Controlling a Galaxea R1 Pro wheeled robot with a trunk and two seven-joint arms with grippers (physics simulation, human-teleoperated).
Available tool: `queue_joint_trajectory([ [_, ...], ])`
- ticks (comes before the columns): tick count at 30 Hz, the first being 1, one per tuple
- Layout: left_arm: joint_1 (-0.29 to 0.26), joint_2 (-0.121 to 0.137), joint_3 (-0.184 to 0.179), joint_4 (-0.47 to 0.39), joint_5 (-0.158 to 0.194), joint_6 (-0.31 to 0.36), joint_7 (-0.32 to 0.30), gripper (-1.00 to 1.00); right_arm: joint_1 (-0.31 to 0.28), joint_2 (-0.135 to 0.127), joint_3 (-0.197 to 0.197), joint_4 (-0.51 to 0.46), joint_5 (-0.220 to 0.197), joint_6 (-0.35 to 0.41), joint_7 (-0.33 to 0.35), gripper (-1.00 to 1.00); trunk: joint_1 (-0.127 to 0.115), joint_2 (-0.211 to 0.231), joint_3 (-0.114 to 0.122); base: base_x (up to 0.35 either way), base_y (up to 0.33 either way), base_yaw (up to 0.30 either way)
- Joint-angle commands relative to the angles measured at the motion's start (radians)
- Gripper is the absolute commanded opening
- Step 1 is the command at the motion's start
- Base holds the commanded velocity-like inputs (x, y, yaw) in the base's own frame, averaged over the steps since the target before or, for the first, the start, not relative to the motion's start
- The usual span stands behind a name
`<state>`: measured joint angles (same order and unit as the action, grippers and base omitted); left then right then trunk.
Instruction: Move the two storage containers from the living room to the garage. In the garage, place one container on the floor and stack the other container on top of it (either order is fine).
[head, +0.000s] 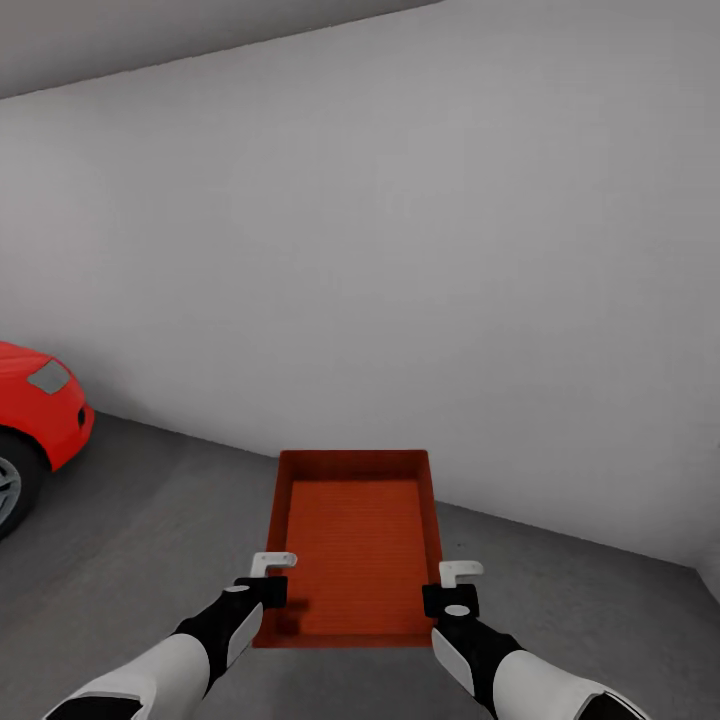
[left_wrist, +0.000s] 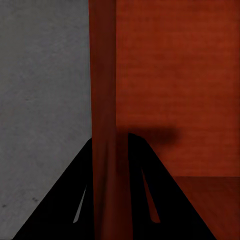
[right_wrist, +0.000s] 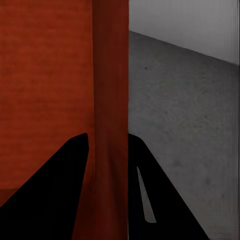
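One orange-red storage container (head: 355, 540) is in front of me over the garage's dark grey floor (head: 150, 540), its open top facing up and nothing inside. My left gripper (head: 272, 577) is shut on its left side wall near the close corner. My right gripper (head: 456, 586) is shut on the right side wall. In the left wrist view the container's wall (left_wrist: 105, 75) runs between the black fingers of the left gripper (left_wrist: 111, 145). In the right wrist view the wall (right_wrist: 110, 75) is likewise pinched by the right gripper (right_wrist: 107, 140). The container is clear of the floor.
A plain white wall (head: 400, 250) stands close behind the container and meets the floor just past its far end. A red car (head: 35, 410) with a dark wheel is parked at the left edge. Open grey floor lies on both sides of the container.
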<state>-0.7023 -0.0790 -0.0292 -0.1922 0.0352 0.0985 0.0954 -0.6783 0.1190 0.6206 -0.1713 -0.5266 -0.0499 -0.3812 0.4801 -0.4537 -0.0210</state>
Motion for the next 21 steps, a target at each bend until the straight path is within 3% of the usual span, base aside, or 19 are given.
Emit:
queue_joint_trajectory([
  [1,0.000,0.019,0.037,-0.001,-0.008,0.007,0.010,-1.00,-0.002,-0.001,-0.022,-0.001,0.013,-0.008,-0.019,-1.00,0.001,-0.002,-0.002,0.002,0.000,-0.249],
  [21,0.000,0.019,0.036,-0.001,-0.008,0.007,0.010,-1.00,-0.001,-0.001,-0.022,-0.001,0.013,-0.008,-0.019,-1.00,0.001,-0.002,-0.002,0.000,0.000,-0.249],
])
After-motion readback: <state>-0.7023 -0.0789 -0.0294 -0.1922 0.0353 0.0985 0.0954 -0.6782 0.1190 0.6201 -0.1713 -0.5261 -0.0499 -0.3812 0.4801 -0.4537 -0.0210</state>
